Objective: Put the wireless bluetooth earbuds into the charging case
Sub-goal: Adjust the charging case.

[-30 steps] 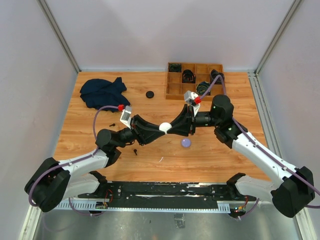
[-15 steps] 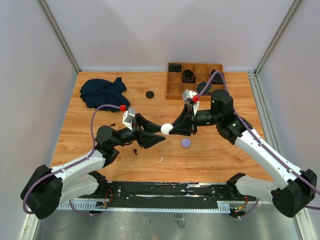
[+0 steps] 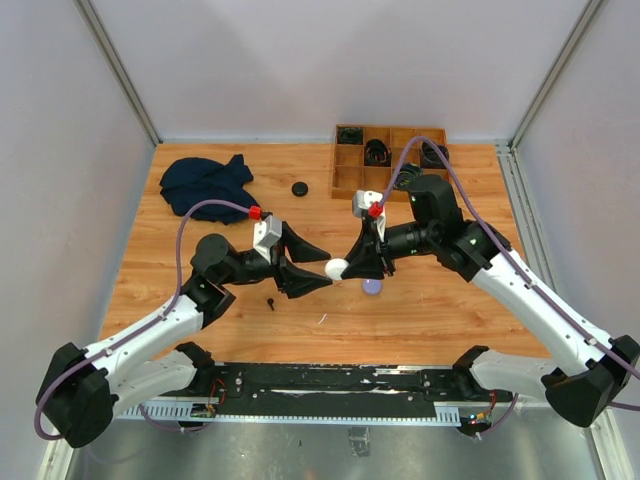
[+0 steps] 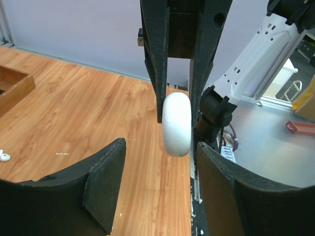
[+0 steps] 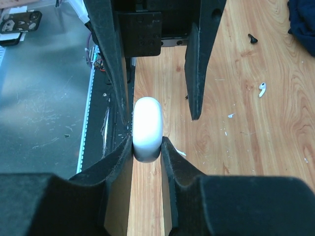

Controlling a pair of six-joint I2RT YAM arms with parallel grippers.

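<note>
Since a second ago the left hand (image 3: 320,269) has let go of the white oval charging case (image 3: 336,268) and spread. The case is left pinched in the right hand (image 3: 346,268) above the wooden table (image 3: 233,318). A round pale purple case (image 3: 372,286) lies at its 4 o'clock, and a small black earbud (image 3: 270,302) at 8 o'clock.

Left wrist: the white case hangs between the right hand's fingers (image 4: 155,59), while the left hand's own fingers stand wide apart.

Right wrist: the case is clamped. A white stemmed earbud (image 5: 262,89) lies on the table at 2 o'clock.

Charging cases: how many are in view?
3: white case in the right hand, purple case on the table beside it, black case near the dark cloth. Tray may hide more.
</note>
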